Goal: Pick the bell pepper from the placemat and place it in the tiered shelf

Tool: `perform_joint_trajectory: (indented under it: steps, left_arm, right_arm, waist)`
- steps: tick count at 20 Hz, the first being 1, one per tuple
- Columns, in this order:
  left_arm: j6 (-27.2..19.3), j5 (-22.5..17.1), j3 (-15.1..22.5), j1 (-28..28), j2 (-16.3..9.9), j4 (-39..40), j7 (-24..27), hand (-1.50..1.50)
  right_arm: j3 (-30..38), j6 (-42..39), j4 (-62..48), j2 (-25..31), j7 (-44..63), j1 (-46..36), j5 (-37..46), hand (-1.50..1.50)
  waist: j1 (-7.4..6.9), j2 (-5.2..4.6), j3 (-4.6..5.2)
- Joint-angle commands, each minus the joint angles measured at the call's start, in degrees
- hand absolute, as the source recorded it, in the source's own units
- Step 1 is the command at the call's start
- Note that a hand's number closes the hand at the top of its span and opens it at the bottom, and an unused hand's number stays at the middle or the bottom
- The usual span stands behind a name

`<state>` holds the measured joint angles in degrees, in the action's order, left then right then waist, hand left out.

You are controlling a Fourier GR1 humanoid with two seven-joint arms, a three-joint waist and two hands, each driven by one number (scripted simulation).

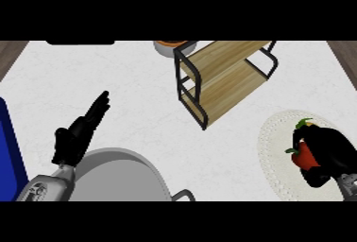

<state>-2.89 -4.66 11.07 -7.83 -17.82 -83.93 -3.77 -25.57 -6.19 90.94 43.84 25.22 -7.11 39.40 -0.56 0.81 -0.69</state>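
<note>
A red bell pepper (304, 157) with a green stem lies on the round white placemat (276, 142) at the right of the head view. My right hand (326, 146) covers it from the right, fingers and thumb curled round it so that most of the pepper is hidden. The tiered shelf (222, 78), black wire frame with wooden boards, stands at the upper middle, apart from the hand. My left hand (82, 130) rests at the left with straight fingers pointing up and holds nothing.
A large grey pot (122, 177) with a handle sits at the lower left, beside my left forearm. An orange-and-white cup (169, 46) stands behind the shelf at the top edge. A blue object (8, 151) runs along the left edge.
</note>
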Motion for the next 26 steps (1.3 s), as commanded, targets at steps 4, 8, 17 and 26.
perform_joint_trajectory:
  steps: [4, 8, 17, 26]
  left_arm:
    - [0.6, -0.4, -0.1, 4.0, 0.0, 2.9, -2.5, 0.00]
    - [0.8, 0.2, -0.4, 6.7, 0.4, 5.7, 1.2, 0.00]
    - [-0.7, 2.1, 0.7, 6.2, 2.5, 4.2, -0.1, 0.00]
    - [3.1, 0.6, -0.8, 6.2, 0.4, 2.4, -1.8, 0.00]
  right_arm:
    - [7.7, -2.5, -6.4, 7.6, -26.6, -4.0, -11.1, 1.50]
    - [14.6, -4.5, -5.7, 10.7, -31.4, -5.4, -16.7, 1.50]
    - [29.3, -6.9, -4.9, 9.8, -30.8, -14.8, -30.9, 1.50]
    - [30.1, -11.2, -8.1, 9.3, -16.9, -31.1, -34.6, 1.50]
  waist:
    - [-0.41, -1.10, 0.56]
    - [0.83, -0.88, 0.71]
    - [0.87, -0.67, 0.76]
    - [-1.30, -1.02, 0.83]
